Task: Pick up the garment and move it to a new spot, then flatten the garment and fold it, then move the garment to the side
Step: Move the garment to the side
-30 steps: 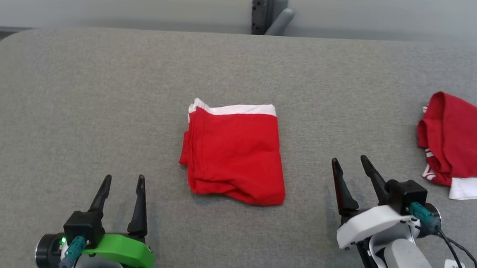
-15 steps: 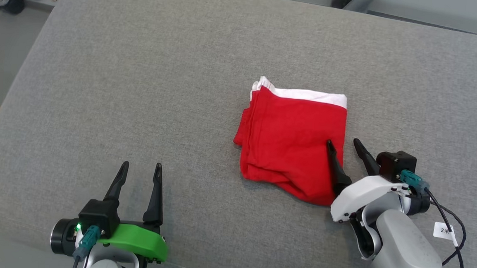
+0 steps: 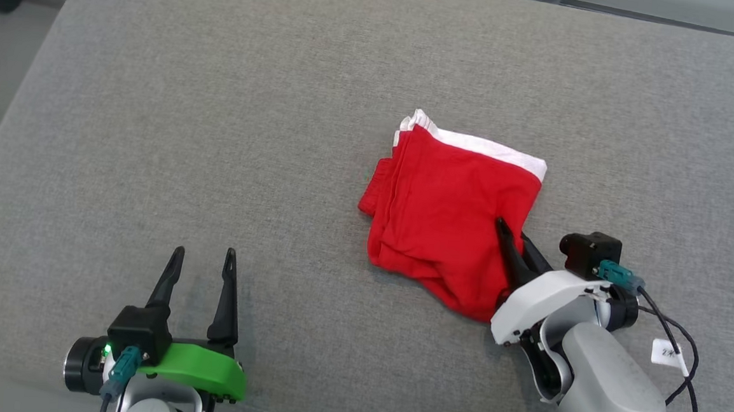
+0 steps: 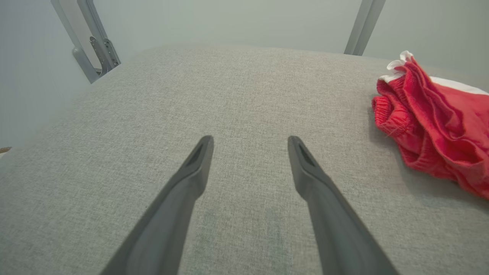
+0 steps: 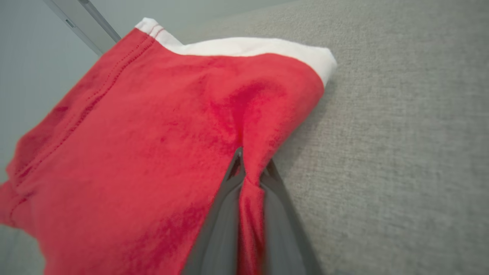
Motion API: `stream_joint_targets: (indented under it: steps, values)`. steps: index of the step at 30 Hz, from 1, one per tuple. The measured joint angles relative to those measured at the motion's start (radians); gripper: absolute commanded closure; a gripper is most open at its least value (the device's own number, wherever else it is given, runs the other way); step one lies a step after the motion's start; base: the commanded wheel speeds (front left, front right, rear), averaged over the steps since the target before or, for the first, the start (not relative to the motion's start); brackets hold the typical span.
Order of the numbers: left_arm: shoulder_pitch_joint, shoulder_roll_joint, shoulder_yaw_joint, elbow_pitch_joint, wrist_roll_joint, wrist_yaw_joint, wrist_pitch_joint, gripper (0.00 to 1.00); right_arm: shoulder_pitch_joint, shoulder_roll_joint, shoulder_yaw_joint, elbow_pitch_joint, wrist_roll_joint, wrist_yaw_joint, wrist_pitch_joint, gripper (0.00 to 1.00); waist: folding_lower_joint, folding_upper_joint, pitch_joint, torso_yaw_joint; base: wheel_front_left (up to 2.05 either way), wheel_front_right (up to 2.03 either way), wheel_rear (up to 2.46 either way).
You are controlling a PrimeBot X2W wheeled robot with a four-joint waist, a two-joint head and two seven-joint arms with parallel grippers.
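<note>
A folded red garment [image 3: 442,223] with a white band along its far edge lies on the grey padded table [image 3: 219,127]. My right gripper [image 3: 513,239] is shut on the garment's right edge, and the red cloth bunches up between its two fingers [image 5: 233,191] in the right wrist view, where the garment [image 5: 153,133] slopes up slightly at the pinched side. My left gripper [image 3: 201,263] stands open near the table's front left, well apart from the cloth, with nothing between its fingers [image 4: 198,160]. In the left wrist view the garment [image 4: 431,114] lies off to the right.
The table's rounded left edge [image 3: 23,102] drops to the floor. Grey metal frame legs [image 4: 91,46] stand beyond the far edge. A cable with a white tag [image 3: 667,352] hangs from my right wrist.
The camera has turned and dipped. My right gripper went from open beside the garment to shut on its right edge, and the garment has tilted a little. The left gripper stays open.
</note>
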Motion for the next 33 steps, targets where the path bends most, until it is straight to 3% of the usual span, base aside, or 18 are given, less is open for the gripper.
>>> stream_joint_targets:
  steps: [7,25,33]
  values:
    - [0.016,0.000,0.026,0.002,0.016,-0.021,0.000,0.00,0.064,0.000,0.014,-0.038,0.001,0.001,0.001,1.00,0.0000,0.0000,-0.027,-0.121,0.00,0.00,0.00]
    - [0.000,0.000,-0.004,0.016,0.002,-0.035,0.000,0.00,0.129,-0.001,0.058,-0.075,0.027,0.000,0.003,1.00,0.0000,0.0000,-0.090,-0.551,0.00,0.00,0.00]
    - [-0.030,0.000,-0.010,0.022,0.019,-0.039,0.000,0.00,0.066,-0.011,0.090,-0.081,0.012,0.000,0.003,1.00,0.0000,0.0000,-0.064,-0.617,0.00,0.00,0.00]
